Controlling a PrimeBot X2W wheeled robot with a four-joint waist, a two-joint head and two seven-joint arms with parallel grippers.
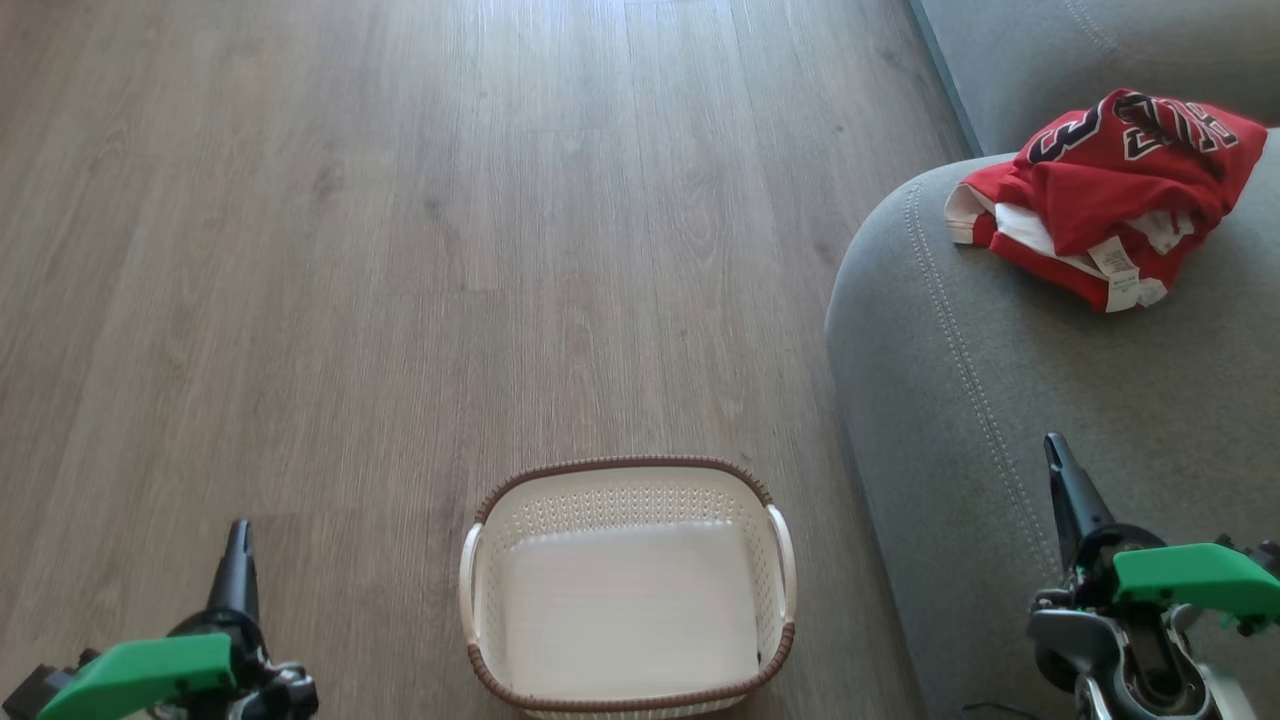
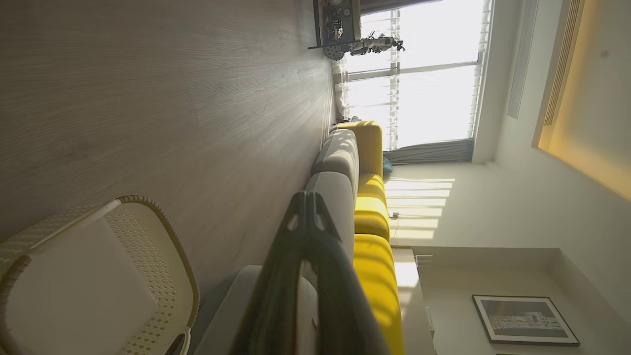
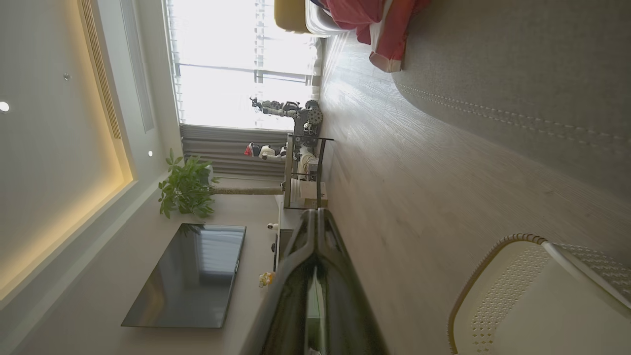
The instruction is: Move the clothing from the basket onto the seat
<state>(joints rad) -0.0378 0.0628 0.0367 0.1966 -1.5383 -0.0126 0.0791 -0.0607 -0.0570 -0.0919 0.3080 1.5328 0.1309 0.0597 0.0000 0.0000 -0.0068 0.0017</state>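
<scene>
The red clothing (image 1: pixel 1105 190) with white trim and black-and-white lettering lies crumpled on the grey seat (image 1: pixel 1000 380) at the upper right; the right wrist view catches the clothing (image 3: pixel 379 24) at its top edge. On the wood floor at bottom centre stands the cream basket (image 1: pixel 628 590), its brown rim facing me and nothing inside it. My left gripper (image 1: pixel 238 545) is shut and holds nothing, left of the basket. My right gripper (image 1: pixel 1060 465) is shut too, above the seat's front edge.
Wood floor (image 1: pixel 400 250) stretches ahead and to the left. The left wrist view shows the basket (image 2: pixel 98 276) and yellow cushions (image 2: pixel 374 266) on the sofa. A television (image 3: pixel 190 276), a plant (image 3: pixel 185 190) and a shelf (image 3: pixel 305 167) show in the right wrist view.
</scene>
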